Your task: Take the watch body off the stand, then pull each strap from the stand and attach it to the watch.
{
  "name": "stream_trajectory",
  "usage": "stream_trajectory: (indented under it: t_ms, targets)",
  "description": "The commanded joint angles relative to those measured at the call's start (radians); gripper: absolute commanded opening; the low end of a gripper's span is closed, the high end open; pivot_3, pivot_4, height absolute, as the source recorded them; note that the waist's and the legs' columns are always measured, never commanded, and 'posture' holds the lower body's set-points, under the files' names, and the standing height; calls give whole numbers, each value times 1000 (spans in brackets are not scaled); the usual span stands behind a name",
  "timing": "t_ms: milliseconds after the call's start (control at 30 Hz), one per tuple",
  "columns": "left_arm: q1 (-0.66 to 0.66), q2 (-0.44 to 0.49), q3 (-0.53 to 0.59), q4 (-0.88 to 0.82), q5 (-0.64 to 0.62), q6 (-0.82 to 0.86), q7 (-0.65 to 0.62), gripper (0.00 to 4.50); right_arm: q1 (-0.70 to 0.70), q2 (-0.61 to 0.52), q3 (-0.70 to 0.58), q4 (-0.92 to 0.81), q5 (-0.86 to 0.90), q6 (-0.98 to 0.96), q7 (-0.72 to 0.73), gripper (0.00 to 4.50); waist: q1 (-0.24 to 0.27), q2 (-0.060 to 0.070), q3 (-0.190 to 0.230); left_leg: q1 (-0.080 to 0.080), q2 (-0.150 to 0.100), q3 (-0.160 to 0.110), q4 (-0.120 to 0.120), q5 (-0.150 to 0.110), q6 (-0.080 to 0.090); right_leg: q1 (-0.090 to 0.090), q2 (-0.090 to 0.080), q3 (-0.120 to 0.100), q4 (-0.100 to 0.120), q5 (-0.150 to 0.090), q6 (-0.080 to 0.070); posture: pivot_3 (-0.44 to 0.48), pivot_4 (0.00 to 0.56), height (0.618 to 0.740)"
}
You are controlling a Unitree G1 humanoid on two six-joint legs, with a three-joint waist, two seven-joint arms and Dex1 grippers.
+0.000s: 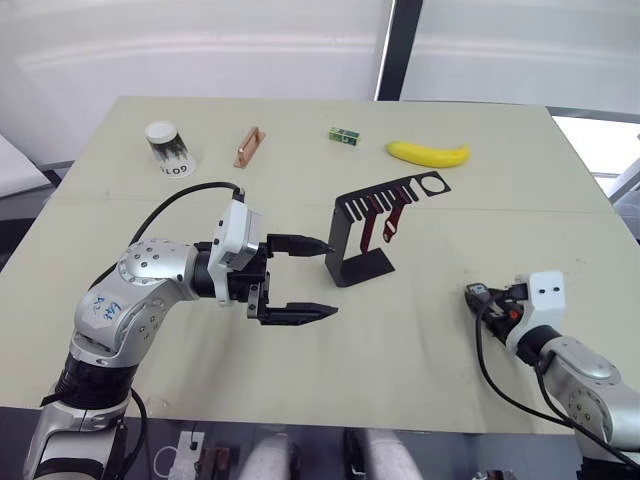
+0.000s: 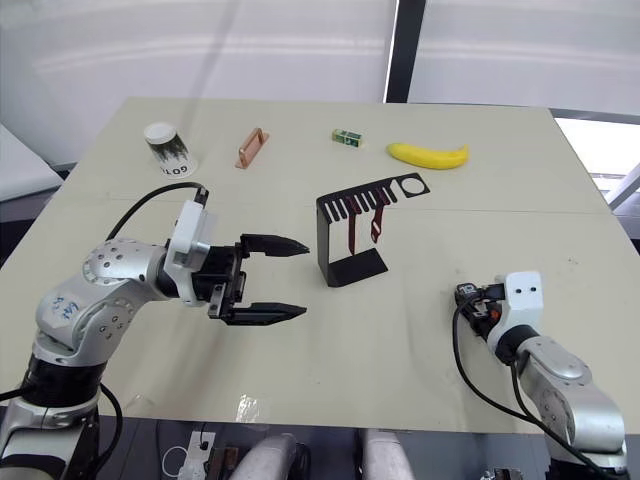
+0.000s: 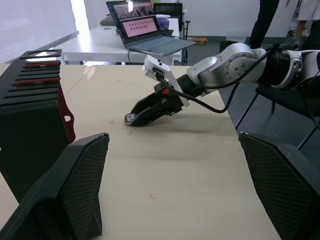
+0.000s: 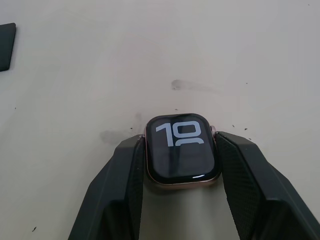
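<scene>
- Right gripper (image 4: 182, 155): fingers pinch the watch body (image 4: 182, 149) from both sides, screen facing the wrist camera, showing light digits. The watch sits low over the worktop (image 1: 420, 330); whether it touches I cannot tell. From the left wrist view the gripper tips point down at the surface with the watch at the very tip.
- Watch body is off the stand (image 1: 352, 238), well apart from it, toward the robot's right and nearer the front edge.
- Left gripper (image 1: 315, 280): fingers spread wide, holding nothing, hovering just beside the stand on its left (tips point at the upright).
- Stand: black bent bracket, foot flat on the worktop mid-table, slotted top arm with its round hole at the far right end.
- Straps (image 1: 382, 220): both dark red bands hang from slots in the top arm, side by side, not yet pulled.
- Far side of the worktop, none near the grippers: white cup (image 1: 166, 146) at left, copper-coloured bar (image 1: 248, 147) next to it, small green block (image 1: 344, 136), banana (image 1: 428, 153) at right.
- Left wrist view background: open laptop (image 3: 142, 30) on another desk, a person's legs at the top right.
</scene>
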State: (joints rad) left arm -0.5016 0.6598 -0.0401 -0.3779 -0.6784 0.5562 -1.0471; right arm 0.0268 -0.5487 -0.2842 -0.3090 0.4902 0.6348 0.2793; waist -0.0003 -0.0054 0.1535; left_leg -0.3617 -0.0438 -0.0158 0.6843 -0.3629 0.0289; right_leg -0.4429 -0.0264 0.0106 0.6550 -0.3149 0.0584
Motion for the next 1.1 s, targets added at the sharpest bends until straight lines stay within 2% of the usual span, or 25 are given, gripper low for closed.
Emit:
stream_trajectory:
  t_ms: [33, 233, 267, 300, 367, 400, 500, 667, 833, 967, 1100]
  targets:
    - [-13, 14, 21, -8, -5, -15, -22, 4500, -10, -11, -17, -6, -8, -2, 24, 1700, 0, 0, 0, 0, 0, 0, 0, 0, 0, 0, 0, 0, 0, 0, 0, 0, 150, 740]
    - [-11, 13, 28, 1, 2, -26, -24, 4500, -19, -19, -13, 18, -17, 2, 49, 1700, 0, 0, 0, 0, 0, 0, 0, 0, 0, 0, 0, 0, 0, 0, 0, 0, 150, 740]
    - [-8, 13, 29, 1, 2, -28, -24, 4500, -20, -20, -13, 22, -21, 0, 53, 2753, 0, 0, 0, 0, 0, 0, 0, 0, 0, 0, 0, 0, 0, 0, 0, 0, 150, 740]
    - [-4, 12, 32, -1, -2, -27, -22, 4500, -19, -24, -11, 23, -26, -5, 61, 3088, 0, 0, 0, 0, 0, 0, 0, 0, 0, 0, 0, 0, 0, 0, 0, 0, 150, 740]
    - [2, 9, 37, -5, -7, -23, -12, 4500, -8, -48, -17, 13, -33, -17, 88, 4123, 0, 0, 0, 0, 0, 0, 0, 0, 0, 0, 0, 0, 1, 0, 0, 0, 150, 740]
    - [5, 9, 40, -6, -10, -19, -6, 4500, 1, -65, -31, 1, -29, -16, 105, 4445, 0, 0, 0, 0, 0, 0, 0, 0, 0, 0, 0, 0, 1, 0, 0, 0, 150, 740]
    - [44, 21, 91, 4, -23, -1, 28, 4500, 52, -145, -140, -45, 36, 10, 194, 4445, 2, 0, 0, 0, 0, 0, 0, 0, 0, 0, 0, 0, 1, 0, 0, 0, 150, 740]
    - [142, 25, 255, 66, -95, 62, 112, 4500, 208, -281, -408, -44, 202, 18, 492, 4445, 9, 2, 0, 0, 0, 0, 0, 0, 1, 1, 0, 0, 0, 0, 0, 0, 150, 740]
    - [325, 139, 406, 111, -43, 37, 73, 4500, 371, -362, -641, 102, 182, -40, 709, 4445, 6, 1, 1, 11, 1, -1, -4, -4, 6, 15, 1, -1, -11, 0, 0, 0, 150, 740]
    - [418, 230, 516, 198, 4, -2, 51, 4500, 480, -374, -749, 176, 127, -115, 797, 4445, 11, 1, 1, 11, 1, -2, -4, -5, 8, 16, 0, -2, -13, 0, -1, 0, 150, 740]
    - [440, 272, 561, 263, 32, -34, 35, 4500, 494, -367, -784, 219, 100, -159, 805, 4445, 16, 1, 1, 11, 1, -1, -4, -5, 9, 16, -1, -2, -13, -1, -1, 0, 150, 740]
